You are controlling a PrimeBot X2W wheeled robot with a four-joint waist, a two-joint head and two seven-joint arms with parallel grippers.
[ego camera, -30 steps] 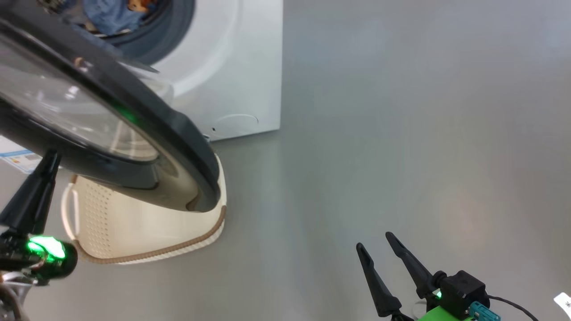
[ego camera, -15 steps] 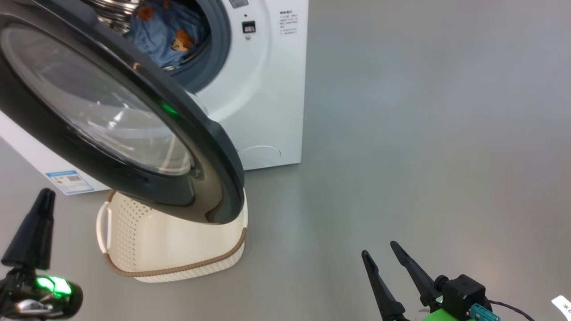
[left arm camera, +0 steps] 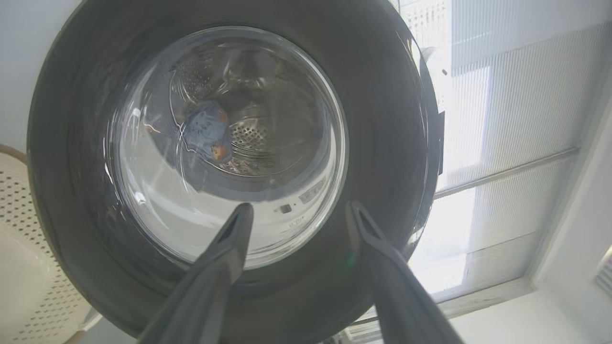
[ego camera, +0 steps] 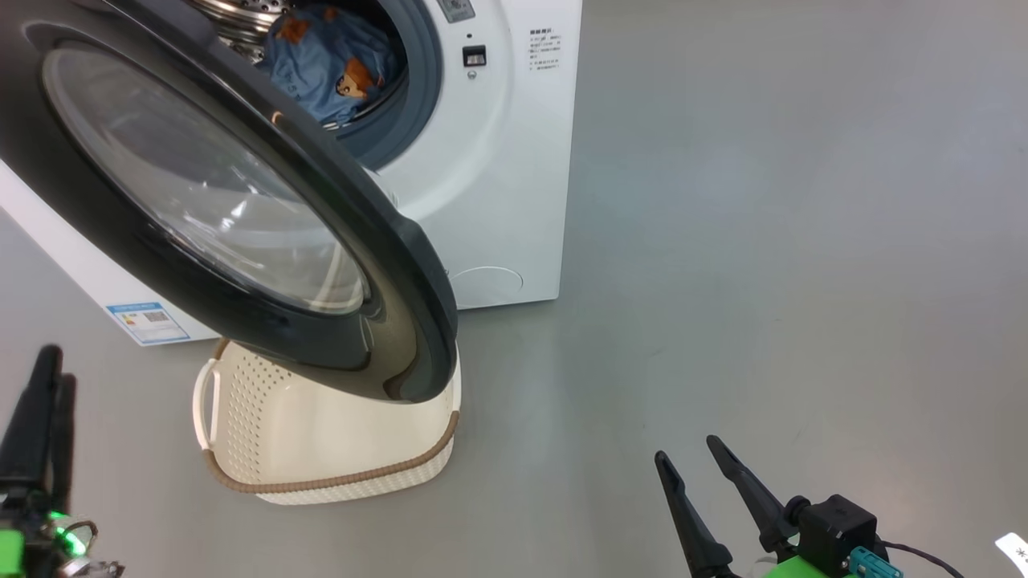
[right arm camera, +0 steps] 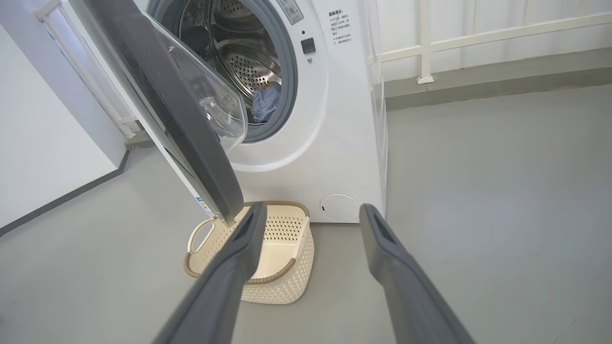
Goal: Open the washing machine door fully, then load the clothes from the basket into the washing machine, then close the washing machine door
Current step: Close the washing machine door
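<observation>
The washing machine door stands partly open, swung out from the washing machine on its left side, its lower rim hanging over the basket. Whether rim and basket touch I cannot tell. The clothes lie in the drum, the blue piece close behind the grey gasket, and the basket looks empty to me, so I judge that closing is what remains.

My left gripper faces the door's outer side with its jaws apart, holding nothing. My right gripper hangs back, jaws also apart and empty.

My worries: a fold of blue fabric could get pinched in the gasket as the door swings home. A push on the bulging glass could skid off, or the rim could drag the basket.

The floor on my right lies open. The left is tighter, between door, basket and wall.
</observation>
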